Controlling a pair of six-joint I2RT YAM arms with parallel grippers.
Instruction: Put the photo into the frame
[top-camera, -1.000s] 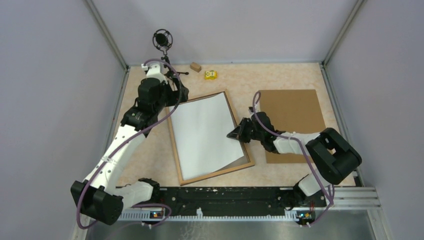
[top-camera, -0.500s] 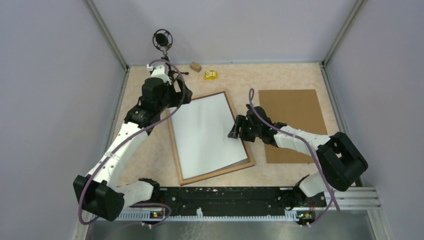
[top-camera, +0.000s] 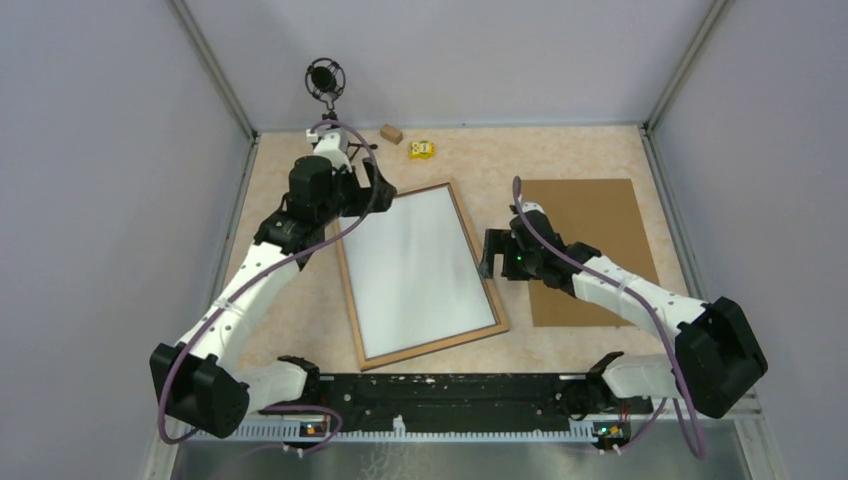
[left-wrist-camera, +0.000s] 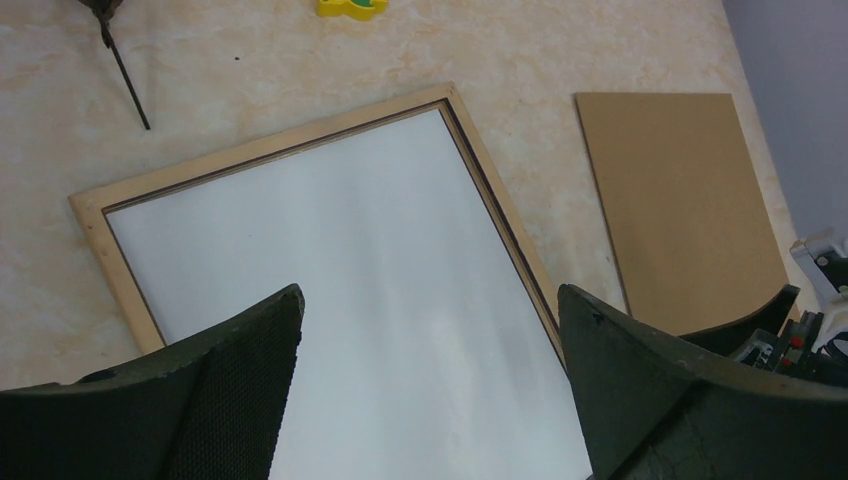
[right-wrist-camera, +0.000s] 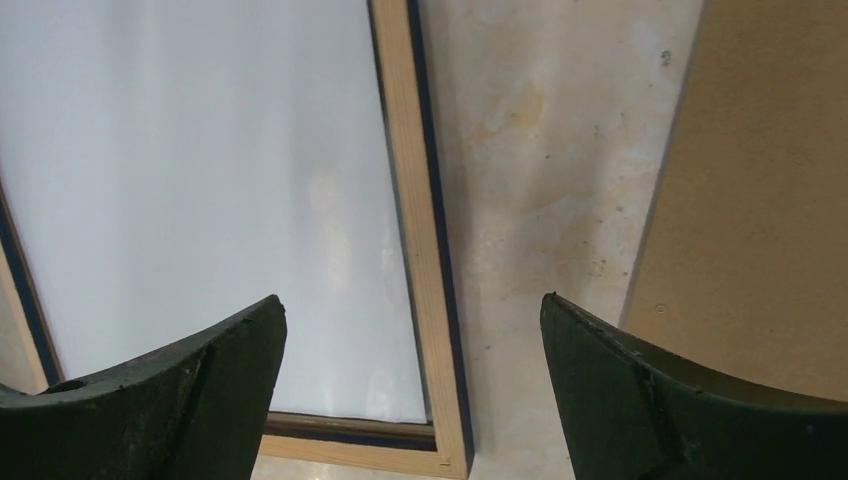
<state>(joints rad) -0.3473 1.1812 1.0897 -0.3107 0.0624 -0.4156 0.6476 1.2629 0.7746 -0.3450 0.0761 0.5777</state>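
Your right gripper (top-camera: 488, 256) hangs with its fingers spread wide and nothing between them. It straddles the right long rail of the large, thin-rimmed, light-wood picture frame (top-camera: 435, 346). The large rectangular photo (top-camera: 420, 265) lies flat inside that rim with its blank white back up. That puts it just off this gripper's left finger, toward the other arm. Its long axis runs away from the bases, leaning a little left at the far end, parallel to the rail under your jaws.

Your left gripper (top-camera: 375, 188) is likewise spread and empty, poised above the frame's far left corner. From there the sheet stretches back toward the bases. In both wrist views the sheet looks seated along every edge you can see, so I'd judge the placing done.

The plain brown backing board (top-camera: 590, 215) lies off the right gripper's outer finger, apart from the frame. The right arm is clearly the nearer one to it.
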